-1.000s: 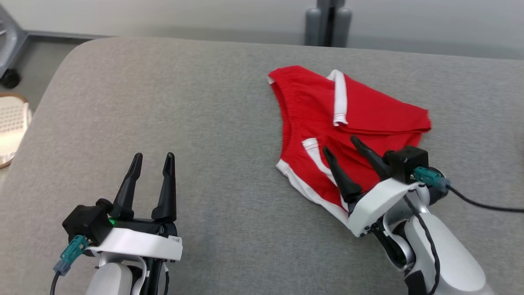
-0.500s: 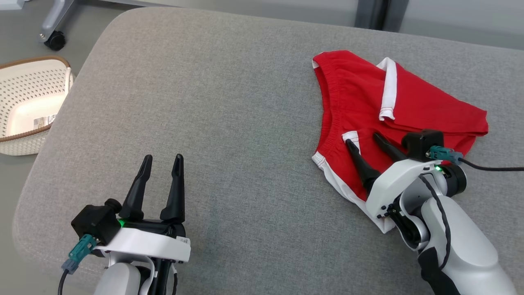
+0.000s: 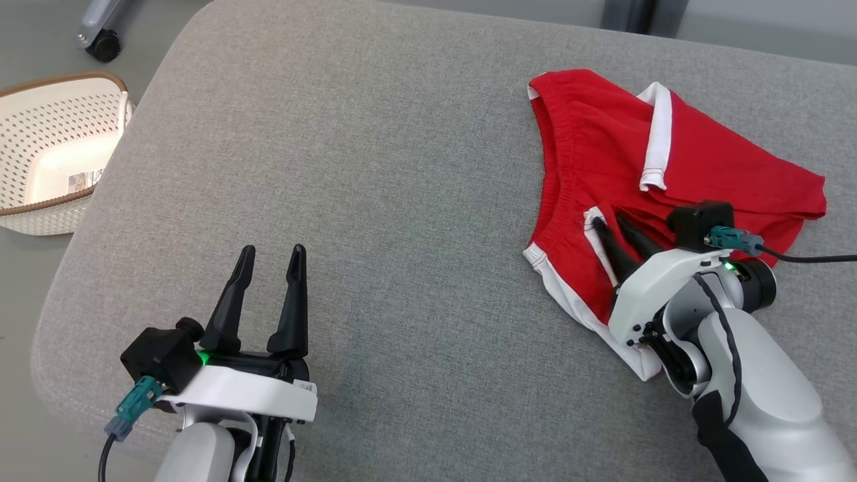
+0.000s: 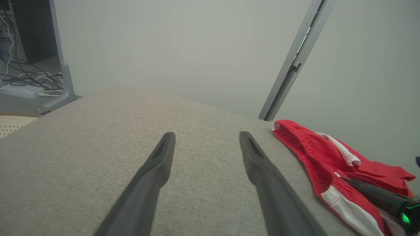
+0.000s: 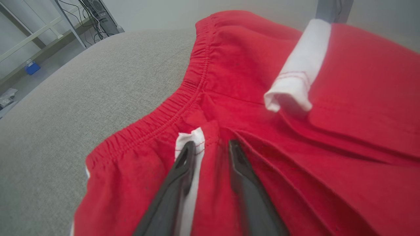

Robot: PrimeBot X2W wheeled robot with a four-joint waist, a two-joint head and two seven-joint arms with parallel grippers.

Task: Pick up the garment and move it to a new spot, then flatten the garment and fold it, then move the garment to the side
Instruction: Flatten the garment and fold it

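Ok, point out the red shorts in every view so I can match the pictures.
Head view: red shorts at right, on the grey cushion, under the right hand.
Left wrist view: red shorts at the lower right edge.
Right wrist view: red shorts across centre and right.
Shared landmark: the folded white cuff lying on top of them.

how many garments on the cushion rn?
1: the red shorts with white trim, crumpled on the right side of the grey cushion, with the right gripper down on the near part. Nothing shows beneath, though the folds could hide something small.
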